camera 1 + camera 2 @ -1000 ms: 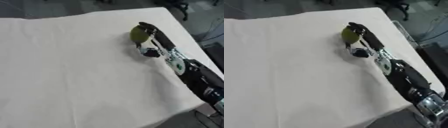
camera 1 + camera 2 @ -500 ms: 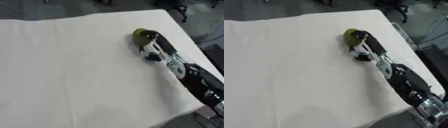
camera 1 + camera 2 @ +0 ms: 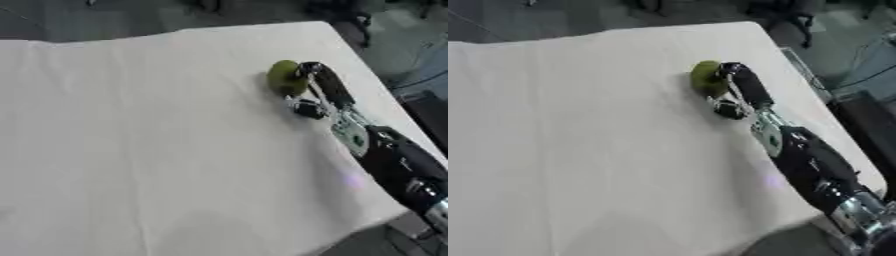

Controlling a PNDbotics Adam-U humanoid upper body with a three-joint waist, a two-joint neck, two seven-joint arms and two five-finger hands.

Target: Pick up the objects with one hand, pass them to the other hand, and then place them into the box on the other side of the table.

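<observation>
— Fingers (image 3: pixel 322 82) of the right hand (image 3: pixel 325 97) reached out along the green fruit (image 3: pixel 283 78), lying against its right side and bent a little over the top. Were they round it?

— Partly, as far as I could tell. They touched it and looked half-curled, and the thumb (image 3: pixel 305 108) sat lower, its tip against the near side, but I judged the hold not yet made. The fruit rested on the white surface (image 3: pixel 140 150), toward its far right part, near the edge.

— How should the pick-up have gone?

— Press the thumb firmly against the near side, opposite the fingers, before any lift. A round fruit would likely roll away from a one-sided push, and the edge was close. Then lift straight and carry it toward the middle for the hand-over.

— And the left hand, the box?

— Neither showed in either view.

— Any writing to read?

— None; the pale plate (image 3: pixel 351 134) on the wrist carried dark marks, unreadable.
</observation>
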